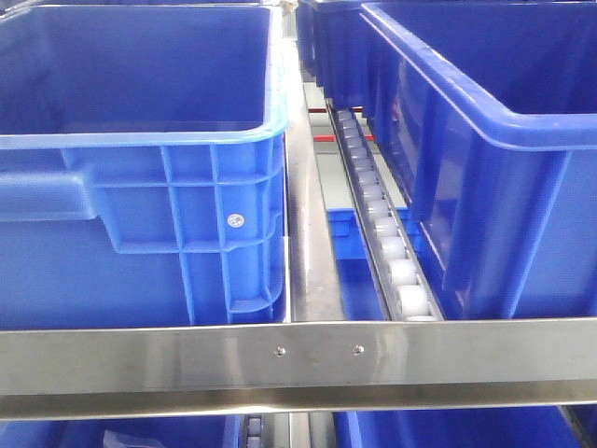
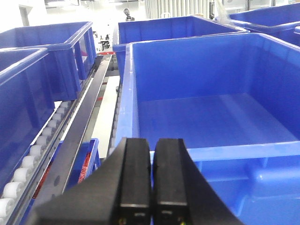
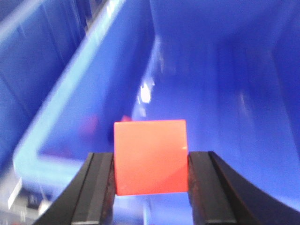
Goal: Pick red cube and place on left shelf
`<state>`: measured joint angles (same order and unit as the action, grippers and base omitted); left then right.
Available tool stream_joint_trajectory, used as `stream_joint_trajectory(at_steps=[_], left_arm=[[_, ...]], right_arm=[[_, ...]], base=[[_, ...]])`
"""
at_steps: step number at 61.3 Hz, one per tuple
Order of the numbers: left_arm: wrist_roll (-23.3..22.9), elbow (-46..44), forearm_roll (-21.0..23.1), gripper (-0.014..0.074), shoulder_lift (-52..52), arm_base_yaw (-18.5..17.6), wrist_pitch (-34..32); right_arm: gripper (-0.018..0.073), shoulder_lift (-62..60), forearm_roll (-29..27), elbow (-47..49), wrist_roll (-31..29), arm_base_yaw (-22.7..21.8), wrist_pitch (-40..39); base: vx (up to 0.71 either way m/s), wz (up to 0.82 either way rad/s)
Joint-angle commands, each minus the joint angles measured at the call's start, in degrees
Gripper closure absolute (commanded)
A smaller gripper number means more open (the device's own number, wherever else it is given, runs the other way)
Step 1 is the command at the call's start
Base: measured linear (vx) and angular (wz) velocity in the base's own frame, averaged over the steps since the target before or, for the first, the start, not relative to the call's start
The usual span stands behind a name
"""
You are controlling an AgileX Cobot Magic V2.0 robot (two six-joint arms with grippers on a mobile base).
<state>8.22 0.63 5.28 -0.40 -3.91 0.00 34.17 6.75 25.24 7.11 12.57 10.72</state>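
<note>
Cube (image 3: 150, 157) sits clamped in the right gripper (image 3: 150, 187), carried over what seems a blue crate (image 3: 93, 84) on the shelf (image 1: 298, 359); release comes next. Left gripper (image 2: 151, 183) is closed, empty.

looks like a warehouse or factory logistics floor. flow rack (image 1: 298, 359) of stainless steel, flat front rail fixed with two screws. white roller tracks (image 1: 378, 219) sloping between rows of blue plastic crates (image 1: 140, 159). more crates (image 2: 211, 108) and rollers (image 2: 33, 159) seen from the left wrist view. beyond them a bright open hall with pale floor, distant equipment too small to identify.
</note>
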Motion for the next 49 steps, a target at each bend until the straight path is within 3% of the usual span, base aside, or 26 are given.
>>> stream_joint_trajectory(at_steps=[1,13,18,22,25,30,40,49], left_arm=[[0.08,1.26,0.32,0.0491,0.46,-0.25,-4.80],[0.08,1.26,0.32,0.0491,0.46,-0.25,-4.80],[0.08,1.26,0.32,0.0491,0.46,-0.25,-4.80],[0.08,1.26,0.32,0.0491,0.46,-0.25,-4.80],[0.08,1.26,0.32,0.0491,0.46,-0.25,-4.80],[0.08,1.26,0.32,0.0491,0.46,-0.25,-4.80],[0.08,1.26,0.32,0.0491,0.46,-0.25,-4.80],[0.08,1.26,0.32,0.0491,0.46,-0.25,-4.80]], right_arm=[[0.0494,3.53,0.36,4.26,-0.16,-0.02,-7.65],[0.0486,16.14,0.36,13.95,-0.16,-0.02,-8.96],[0.0429,22.16,0.42,18.68,-0.16,-0.02,-10.18],[0.0291,26.29,0.42,22.22,-0.22,-0.02,-10.72],[0.0117,29.61,0.42,25.04,-0.22,-0.02,-10.72],[-0.0074,33.03,0.42,27.86,-0.22,-0.02,-9.84],[-0.0010,34.38,0.42,28.72,-0.22,-0.02,-8.62],[0.0111,30.68,0.42,26.77,-0.22,-0.02,-7.94]], base=[[0.00,0.00],[0.00,0.00],[0.00,0.00],[0.00,0.00],[0.00,0.00],[0.00,0.00],[0.00,0.00],[0.00,0.00]])
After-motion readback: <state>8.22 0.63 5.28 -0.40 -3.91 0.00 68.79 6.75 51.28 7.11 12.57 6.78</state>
